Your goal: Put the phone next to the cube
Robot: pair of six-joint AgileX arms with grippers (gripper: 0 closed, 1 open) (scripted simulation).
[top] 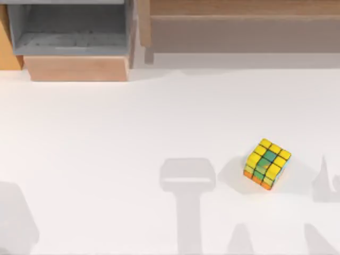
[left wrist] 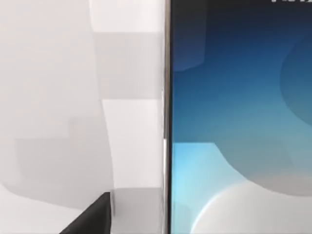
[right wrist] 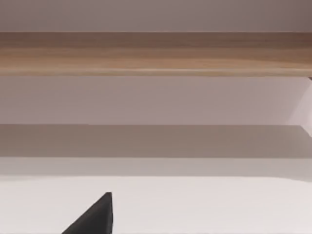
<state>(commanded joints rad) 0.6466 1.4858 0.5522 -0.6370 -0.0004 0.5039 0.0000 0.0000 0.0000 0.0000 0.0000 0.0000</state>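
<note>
Phone looms close before the left wrist camera, seemingly carried aloft; grip state impossible to tell. Cube sits on the table's right half. Next: lower alongside the cube without nudging it.

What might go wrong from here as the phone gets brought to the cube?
1. The phone sits very close to the left wrist camera, hiding the table beneath, so the set-down spot is hard to judge.
2. The cube is small and stands free; a low approach might knock it away.
</note>
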